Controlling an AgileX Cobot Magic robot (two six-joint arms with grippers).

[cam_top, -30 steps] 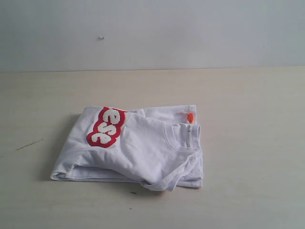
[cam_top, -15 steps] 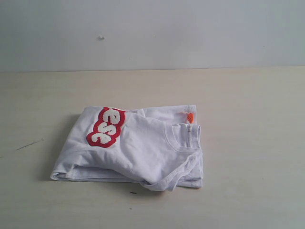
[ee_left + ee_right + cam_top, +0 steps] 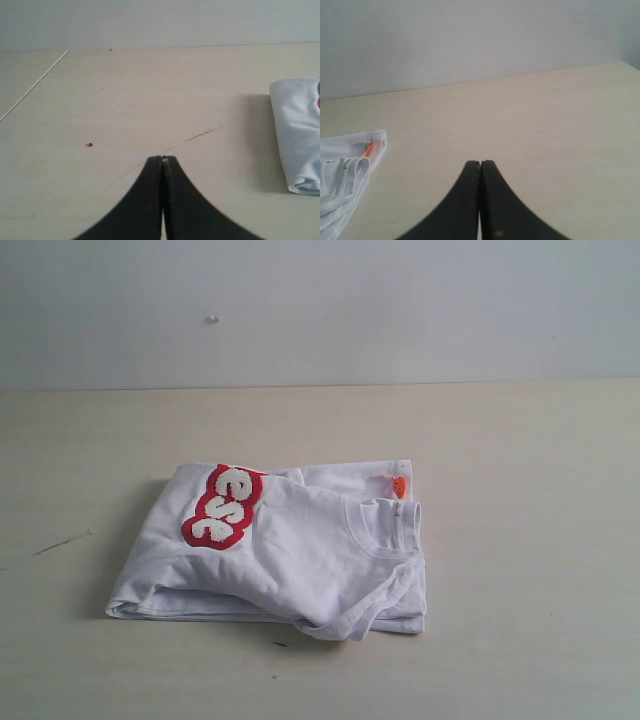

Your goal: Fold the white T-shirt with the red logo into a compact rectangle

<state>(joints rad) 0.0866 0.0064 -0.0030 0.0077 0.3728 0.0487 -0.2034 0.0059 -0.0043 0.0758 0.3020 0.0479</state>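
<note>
Two grippers, one garment, read from left to right. At the left, my left gripper (image 3: 162, 159) hangs above bare table (image 3: 520, 490), its black fingers (image 3: 142, 200) pressed together with nothing between them. A thin dark scratch (image 3: 202, 133) lies on the wood between me and the cloth, and the tips are well apart from the shirt's nearest folded edge.

At centre, the white T-shirt (image 3: 300, 550) lies on the table as a stacked, roughly rectangular bundle. Its left side is a smooth rolled fold. The red logo (image 3: 225, 505) sits on the top layer near that side, and only a few of its fuzzy letters show, since the rest of the strip appears to be tucked under the folds. Further right, the ribbed collar (image 3: 385, 530) faces up, and the orange neck tag (image 3: 399, 486) pokes out at the far right corner. Along the near edge a loose lip of cloth bulges past the layers below, so the outline is not quite square.

At the right, my right gripper (image 3: 480, 162) hangs over bare wood beside the collar end, its fingers (image 3: 497, 205) likewise shut on nothing.

I judge the folding essentially complete. Both closed, unloaded grippers stand clear of the bundle, which suits leaving the stack undisturbed. The bulging near edge is the only part that might merit tidying.
</note>
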